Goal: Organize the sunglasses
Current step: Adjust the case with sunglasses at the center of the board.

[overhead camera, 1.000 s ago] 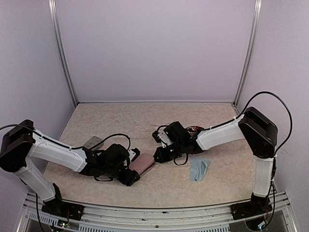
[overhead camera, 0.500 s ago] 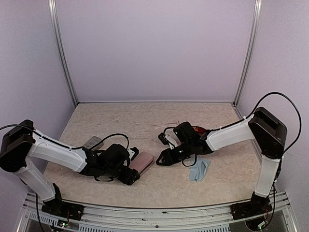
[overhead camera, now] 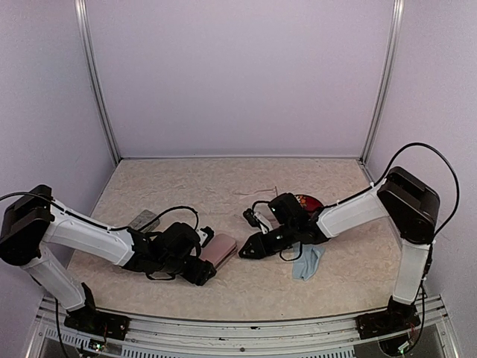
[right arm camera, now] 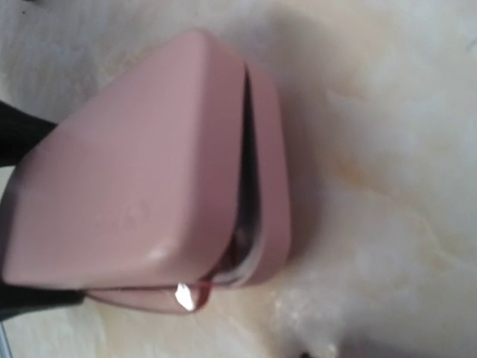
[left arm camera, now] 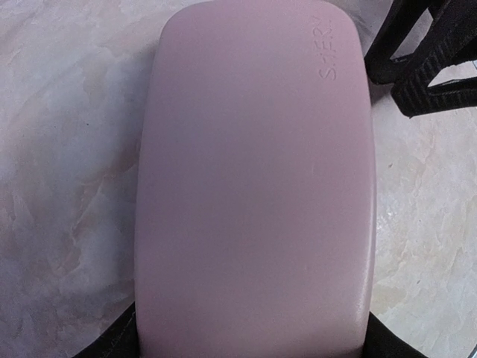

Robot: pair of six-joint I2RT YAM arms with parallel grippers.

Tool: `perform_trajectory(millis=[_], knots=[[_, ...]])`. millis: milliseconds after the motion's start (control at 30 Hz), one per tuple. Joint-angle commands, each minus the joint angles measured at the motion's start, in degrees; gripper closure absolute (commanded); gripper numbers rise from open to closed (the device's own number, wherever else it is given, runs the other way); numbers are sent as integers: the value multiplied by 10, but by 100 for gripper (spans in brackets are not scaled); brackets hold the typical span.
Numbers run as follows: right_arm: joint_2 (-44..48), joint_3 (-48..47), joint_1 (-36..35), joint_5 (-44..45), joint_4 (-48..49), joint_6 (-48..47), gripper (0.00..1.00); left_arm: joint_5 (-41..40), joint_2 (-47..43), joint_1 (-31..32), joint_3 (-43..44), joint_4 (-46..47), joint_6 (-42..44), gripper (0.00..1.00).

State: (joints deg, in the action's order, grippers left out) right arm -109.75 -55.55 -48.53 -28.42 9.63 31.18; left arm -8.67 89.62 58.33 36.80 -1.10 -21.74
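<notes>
Left fingers [left arm camera: 112, 347] clamped on pink case [left arm camera: 253, 186] sides, right fingers [left arm camera: 402, 45] just beside its end, gap unclear

Pale lilac walls [overhead camera: 238, 74] surround a beige marbled tabletop [overhead camera: 186, 183].

Where: pink case [left arm camera: 253, 186], on its slightly open lid, near one corner.
Kind: embossed lettering [left arm camera: 333, 51], pressed into the lid in the lid's own pink, with no ink or sticker.
Reading: roughly "S.iFRY". The shallow strokes leave the exact spelling unsure.
Direction: turned sideways in the left wrist view, running along the lid's edge.
Right wrist view: a faint mark on the same lid, too blurred to read.
Top view: no text large enough to read.
</notes>
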Motion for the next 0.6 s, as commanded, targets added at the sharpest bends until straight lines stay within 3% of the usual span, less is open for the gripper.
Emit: perform_trajectory(millis=[0, 567], knots=[[-25, -17, -12, -9, 27, 22, 68, -15, -3, 2, 10, -5, -13, 55], [-50, -40, -16, -17, 39, 42, 75, -12, -2, 5, 11, -4, -12, 55]])
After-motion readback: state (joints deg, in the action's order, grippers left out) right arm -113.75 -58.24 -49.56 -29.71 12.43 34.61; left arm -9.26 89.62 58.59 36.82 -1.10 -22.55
